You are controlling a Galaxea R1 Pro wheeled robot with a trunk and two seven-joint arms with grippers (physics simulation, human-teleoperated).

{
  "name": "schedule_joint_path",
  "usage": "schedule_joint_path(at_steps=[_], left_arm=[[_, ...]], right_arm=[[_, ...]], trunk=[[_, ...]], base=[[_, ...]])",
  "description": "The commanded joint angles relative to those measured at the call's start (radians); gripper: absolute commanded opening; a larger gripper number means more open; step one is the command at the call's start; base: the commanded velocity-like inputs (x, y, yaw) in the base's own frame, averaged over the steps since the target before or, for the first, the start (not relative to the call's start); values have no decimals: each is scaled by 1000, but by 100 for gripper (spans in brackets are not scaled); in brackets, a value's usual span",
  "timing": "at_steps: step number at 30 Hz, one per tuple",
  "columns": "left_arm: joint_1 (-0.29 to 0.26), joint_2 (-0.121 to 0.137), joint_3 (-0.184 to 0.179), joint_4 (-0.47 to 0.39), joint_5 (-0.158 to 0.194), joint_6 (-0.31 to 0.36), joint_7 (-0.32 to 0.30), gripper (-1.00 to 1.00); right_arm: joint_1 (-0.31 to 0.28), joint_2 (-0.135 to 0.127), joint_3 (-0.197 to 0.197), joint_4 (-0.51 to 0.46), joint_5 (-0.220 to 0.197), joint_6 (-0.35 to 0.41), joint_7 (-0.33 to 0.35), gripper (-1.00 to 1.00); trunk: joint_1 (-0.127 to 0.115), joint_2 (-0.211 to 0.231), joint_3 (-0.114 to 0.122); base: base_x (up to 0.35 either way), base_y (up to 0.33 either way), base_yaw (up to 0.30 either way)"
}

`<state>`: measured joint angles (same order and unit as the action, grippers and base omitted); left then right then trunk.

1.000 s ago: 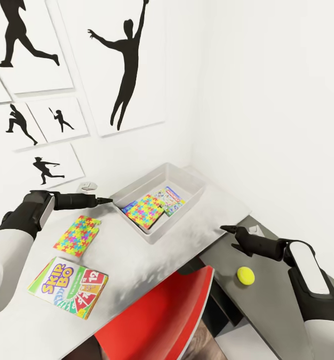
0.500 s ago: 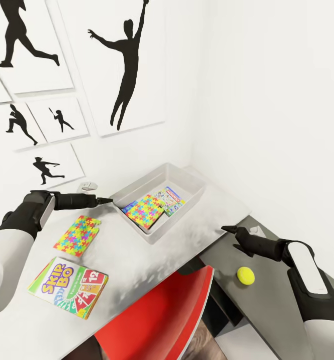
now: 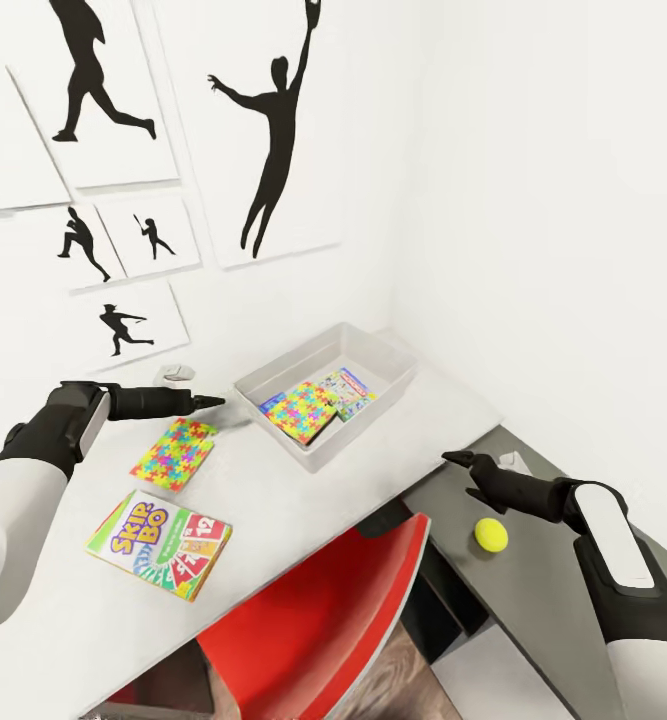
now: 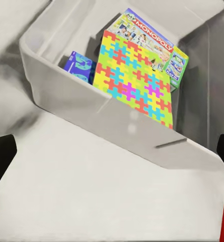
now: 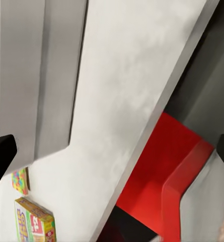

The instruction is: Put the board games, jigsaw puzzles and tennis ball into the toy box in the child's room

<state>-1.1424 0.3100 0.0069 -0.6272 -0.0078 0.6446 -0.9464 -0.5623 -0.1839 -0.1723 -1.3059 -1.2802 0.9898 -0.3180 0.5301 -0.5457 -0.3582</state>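
Observation:
The light grey toy box [image 3: 273, 373] stands at the table's back corner. Inside it lie a jigsaw puzzle [image 3: 300, 411], the Monopoly box [image 3: 351, 391] and a blue board game [image 3: 270, 405]; the left wrist view looks into the toy box [image 4: 117, 108] at that puzzle [image 4: 134, 83], Monopoly [image 4: 147, 38] and blue game [image 4: 79, 65]. A second jigsaw puzzle [image 3: 175, 452] and the Skip-Bo box [image 3: 159, 530] lie on the table [image 3: 303, 500]. The tennis ball [image 3: 490, 535] rests on the dark lower section. My left gripper [image 3: 213, 402] hovers open beside the box. My right gripper [image 3: 462, 474] is open above and behind the ball.
A red chair [image 3: 313, 620] is tucked under the table's front edge, between my arms. White walls close in behind and to the right, with black silhouette pictures [image 3: 273, 130] on the back wall. The dark grey desk section [image 3: 543, 610] runs along the right wall.
My base has moved, so the room in the head picture has shifted. The right gripper crept slightly; the left arm has kept its pose, and the toys and the box have stayed in place.

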Motion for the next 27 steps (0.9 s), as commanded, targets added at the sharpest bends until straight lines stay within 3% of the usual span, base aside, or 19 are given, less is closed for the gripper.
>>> schedule_joint_path(at_steps=[1,22,27], left_arm=[[-1,0,1,0,-1,6,-4,100],[25,2,2,0,-2,-4,-3,100],[58,45,8,1,4,2,-30,100]], right_arm=[[-1,0,-1,-1,-10,3,-10,100],[-1,-3,-4,-4,-8,4,-10,100],[-5,-9,-6,-31,-8,11,-12,100]], trunk=[[0,-1,0],[0,-1,34],[0,-1,42]], base=[[-10,0,93],[56,0,31],[1,0,0]])
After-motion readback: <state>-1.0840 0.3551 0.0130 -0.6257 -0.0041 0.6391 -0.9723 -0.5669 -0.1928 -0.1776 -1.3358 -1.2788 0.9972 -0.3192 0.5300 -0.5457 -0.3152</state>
